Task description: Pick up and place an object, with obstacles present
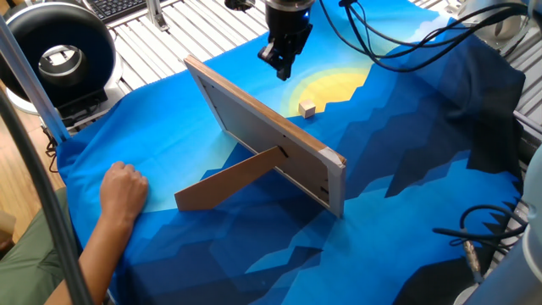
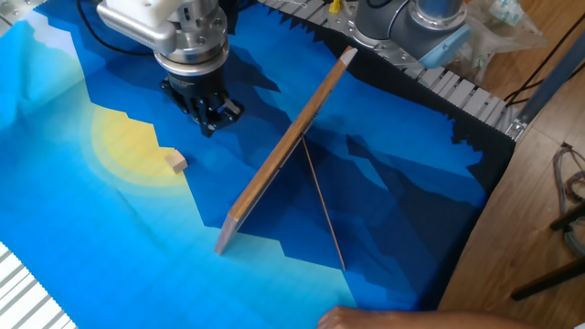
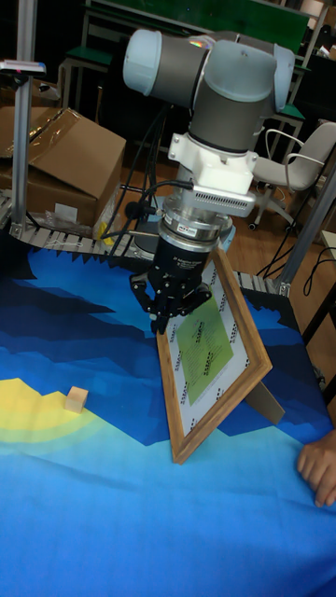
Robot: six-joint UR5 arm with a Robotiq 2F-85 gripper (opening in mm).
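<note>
The object, a tiny pale wooden cube (image 1: 306, 108) (image 2: 175, 163) (image 3: 76, 401), lies on the yellow sun patch of the blue cloth. The obstacle, a large framed board (image 1: 254, 127) (image 2: 292, 146) (image 3: 210, 359), stands tilted on its brown cardboard prop (image 1: 229, 182) in mid-table. My gripper (image 1: 284, 72) (image 2: 213, 123) (image 3: 161, 322) hangs above the cloth, on the cube's side of the board near its far end. Its fingers are together with nothing between them. The cube sits apart from it, nearer the sun patch.
A person's fist (image 1: 123, 191) (image 3: 317, 471) rests on the cloth on the prop side of the board. A black round device (image 1: 55, 55) stands off the cloth's corner. Cables (image 1: 491, 224) lie at the right edge, and a cardboard box (image 3: 56, 159) stands behind the table.
</note>
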